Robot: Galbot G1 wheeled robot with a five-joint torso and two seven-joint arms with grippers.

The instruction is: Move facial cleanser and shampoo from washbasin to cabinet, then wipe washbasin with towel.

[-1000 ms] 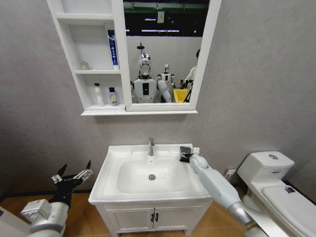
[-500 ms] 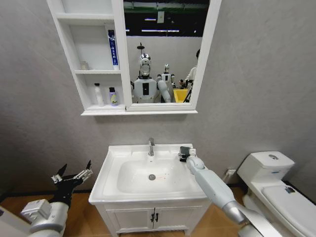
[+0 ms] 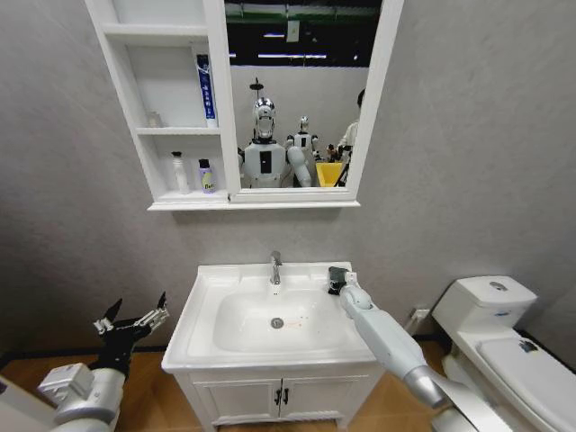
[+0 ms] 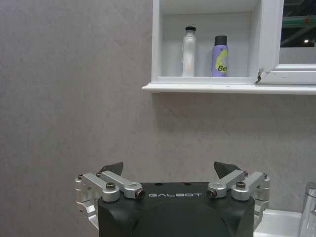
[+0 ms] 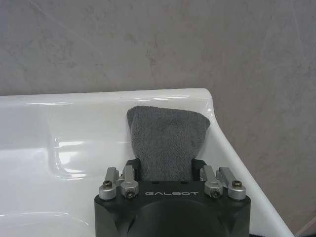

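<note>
Your tally: two bottles (image 3: 193, 174) stand in the cabinet (image 3: 171, 108) above the washbasin (image 3: 274, 319), so moving looks done; wiping remains, right gripper (image 5: 165, 165) closing on the towel (image 5: 167, 140) at the washbasin's back right corner, left gripper (image 3: 133, 319) spread idle left of it

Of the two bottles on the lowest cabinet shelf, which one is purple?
The purple bottle with the dark cap, nearer the mirror; the other bottle beside it is white.

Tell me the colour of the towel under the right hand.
Dark grey. The towel shows best in the right wrist view, lying on the washbasin rim at its back corner.
</note>
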